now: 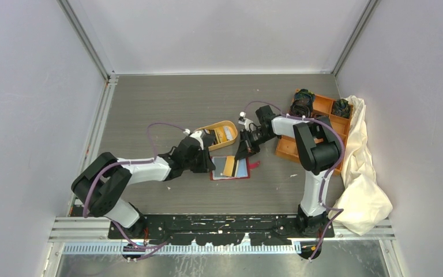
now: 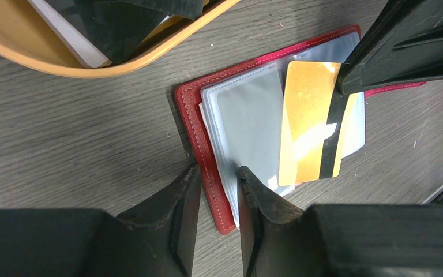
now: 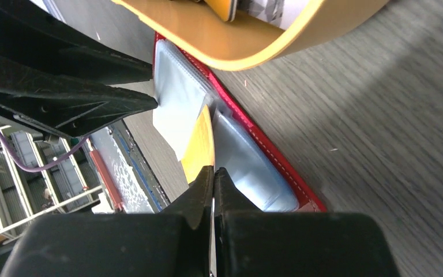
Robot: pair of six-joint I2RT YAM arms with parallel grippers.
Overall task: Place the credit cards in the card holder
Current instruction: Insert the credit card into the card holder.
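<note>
One yellow card [image 2: 306, 115] is pinched in the right hand [image 3: 213, 170], over the open red wallet [image 2: 186, 109]. The left hand [image 2: 216, 173] sits at the wallet's edge; I cannot tell if it grips.

wallet [image 1: 242, 170]: red, open flat on the worktop [image 1: 167, 109], between the left jaws and the right jaws
yellow card [image 1: 229, 166]: pinched in the right jaws, over the wallet's lining
oval tray [image 1: 234, 126]: orange, holding cards [image 1: 225, 136], just beyond the left jaws
box [image 1: 324, 106]: orange, with compartments, well right of the right jaws
cloth [image 1: 363, 173]: white, right of the box
</note>
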